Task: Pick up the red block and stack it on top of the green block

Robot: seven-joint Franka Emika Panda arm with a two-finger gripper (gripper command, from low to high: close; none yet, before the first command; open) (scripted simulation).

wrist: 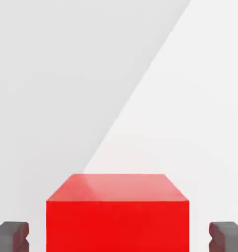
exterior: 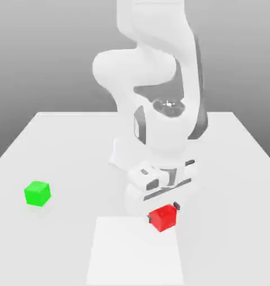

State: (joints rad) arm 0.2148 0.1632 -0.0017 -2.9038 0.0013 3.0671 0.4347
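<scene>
The red block (exterior: pixel 163 218) is a small bright-red cube near the table's front, a little toward the exterior view's right. My gripper (exterior: pixel 163 213) reaches down over it, with a dark pad clear of each of two opposite sides, open around the cube. In the hand view the red block (wrist: pixel 118 216) sits between the two dark fingertips (wrist: pixel 12 236) of the gripper (wrist: pixel 119 237). The cube rests on the table. The green block (exterior: pixel 37 193), a cube of the same size, stands alone far off toward the exterior view's left.
The white table (exterior: pixel 64 145) stretches wide around both cubes. A lighter rectangular patch (exterior: pixel 136 254) lies on it just in front of the red block. The white arm (exterior: pixel 154 100) rises behind the gripper.
</scene>
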